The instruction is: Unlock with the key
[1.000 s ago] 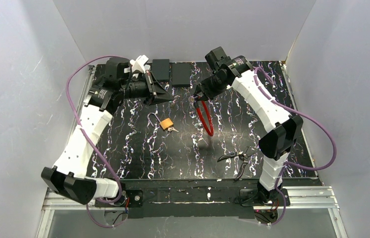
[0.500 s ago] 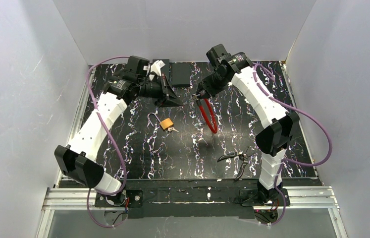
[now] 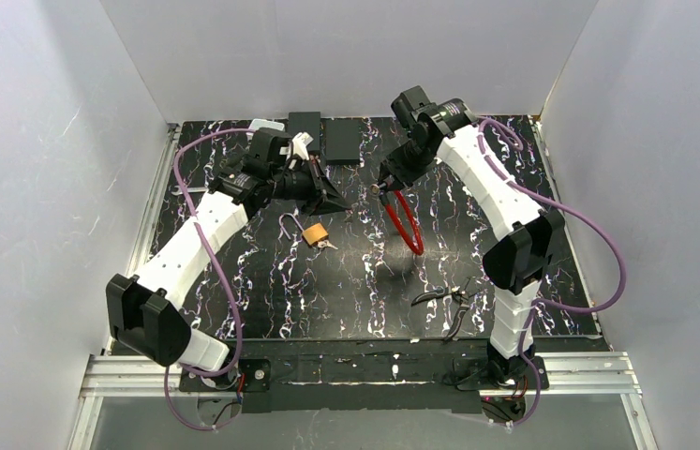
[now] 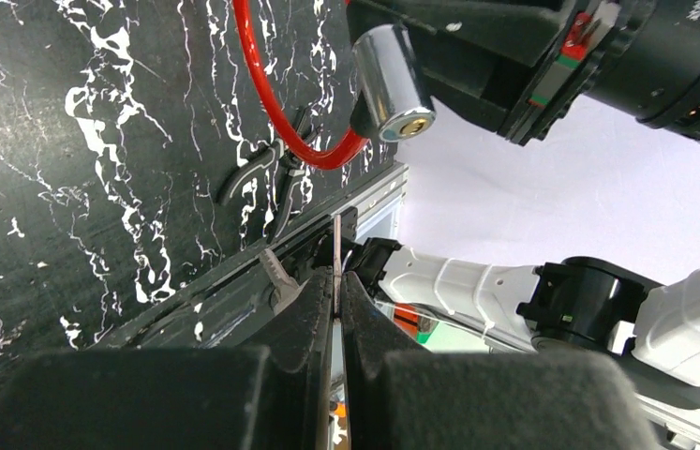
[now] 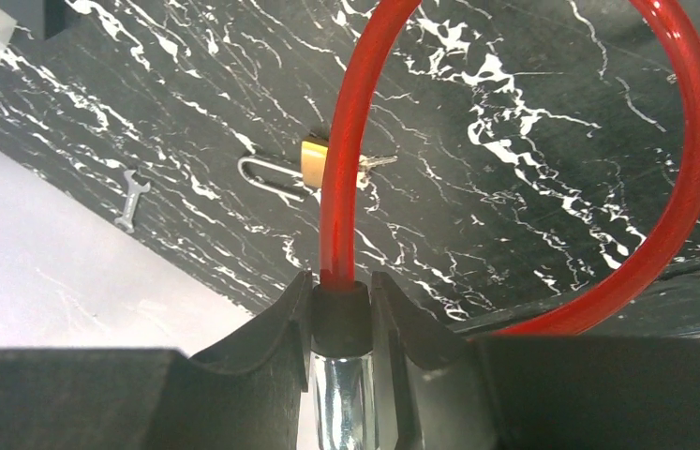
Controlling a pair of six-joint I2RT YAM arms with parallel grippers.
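Being pinched edge-on by the pressed-together left end effector [image 4: 335, 286]: key [image 4: 335, 239], tip pointing toward the chrome cylinder [image 4: 393, 84], apart from it. The cylinder is being clamped by the right end effector [image 5: 343, 305] above the table [image 3: 280, 291], red cable [image 5: 336, 178] looping below. Padlock [image 3: 315, 232] and pliers [image 3: 449, 302] are being carried by the table.

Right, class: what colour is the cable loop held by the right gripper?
The cable loop is red; the right wrist view shows it best.
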